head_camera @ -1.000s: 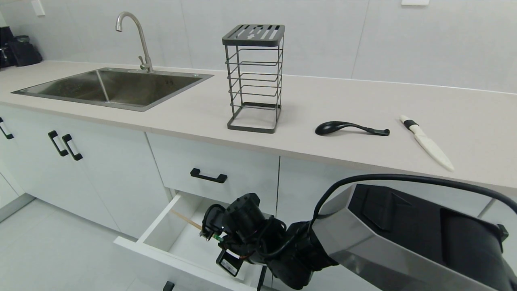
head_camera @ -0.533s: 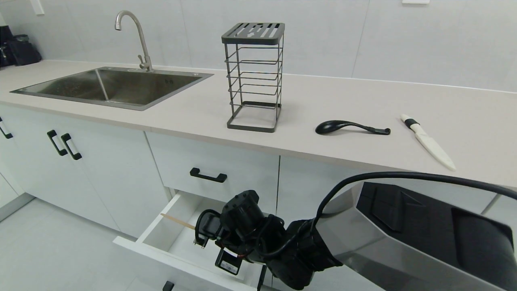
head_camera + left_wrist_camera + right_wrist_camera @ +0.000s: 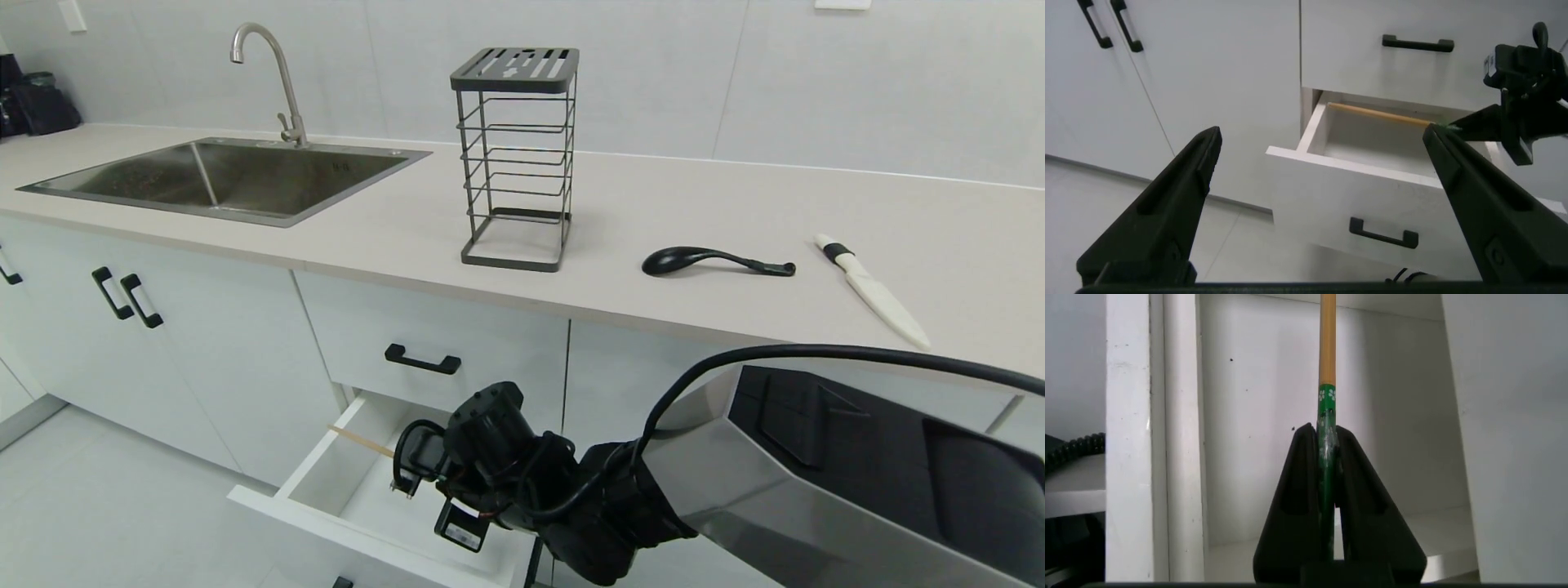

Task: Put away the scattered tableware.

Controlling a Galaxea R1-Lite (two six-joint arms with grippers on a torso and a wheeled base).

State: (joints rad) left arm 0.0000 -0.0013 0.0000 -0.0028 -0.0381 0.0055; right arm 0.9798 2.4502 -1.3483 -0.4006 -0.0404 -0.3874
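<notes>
Pale kitchen counter (image 3: 735, 204) over white cabinets, with one white lower drawer (image 3: 314, 461) pulled open. My right gripper (image 3: 406, 482) clamps the green end of a wooden chopstick (image 3: 359, 441) across the drawer. My left gripper (image 3: 1321, 139) hangs open and empty. I judge this the depositing step: lower, then release. A black spoon (image 3: 678, 260) and a white knife (image 3: 873, 290) lie toward the counter's right end.

No lettering can be read — one small sticker (image 3: 462, 532) is illegible.

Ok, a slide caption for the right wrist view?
Right gripper clamps a green-ended chopstick over the open white drawer.
</notes>
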